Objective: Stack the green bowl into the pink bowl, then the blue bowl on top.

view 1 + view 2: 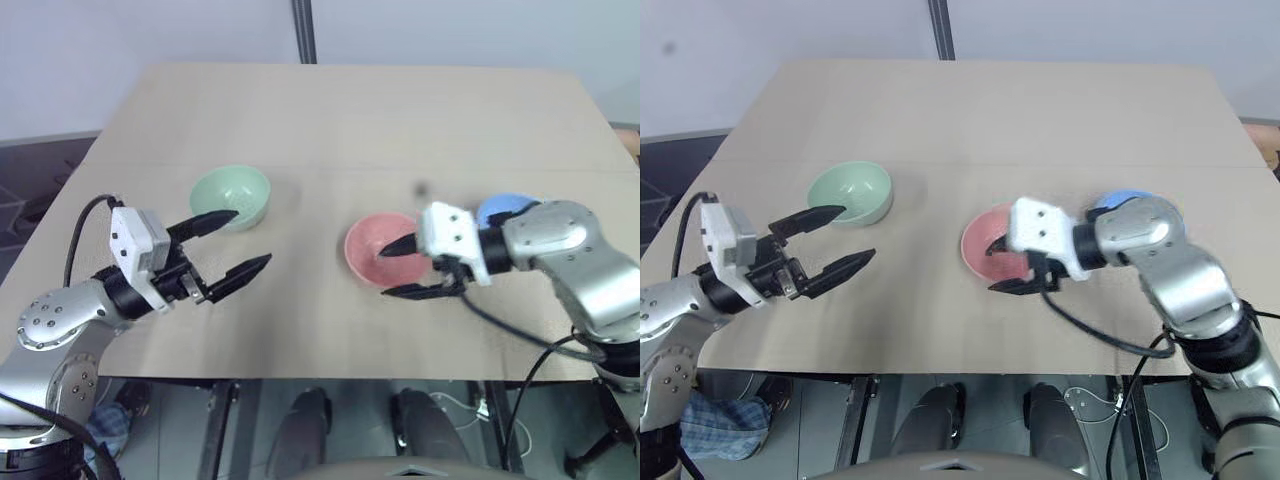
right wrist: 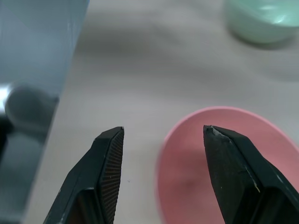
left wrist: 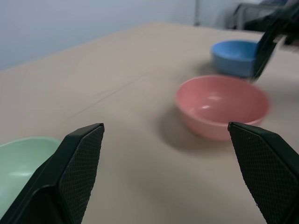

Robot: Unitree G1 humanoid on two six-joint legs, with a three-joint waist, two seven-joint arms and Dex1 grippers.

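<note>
Nothing stacked yet: green bowl (image 1: 231, 196) sits left of centre on the table (image 1: 350, 110), pink bowl (image 1: 378, 247) at centre, blue bowl (image 1: 503, 209) just right of it. Left gripper (image 1: 238, 242) is nearer the green bowl, which lies just above its upper finger; jaws wide apart, empty. Right gripper (image 1: 404, 268) hangs over the pink bowl's near rim, part-open, holding nothing.

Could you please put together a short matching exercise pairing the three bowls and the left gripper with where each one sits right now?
1. green bowl
2. pink bowl
3. blue bowl
4. left gripper

A. partly hidden behind the right arm
B. open, empty, beside the green bowl
C. under the right gripper
D. alone toward the table's left side

Pairs: 1-D, 2-C, 3-A, 4-B
</note>
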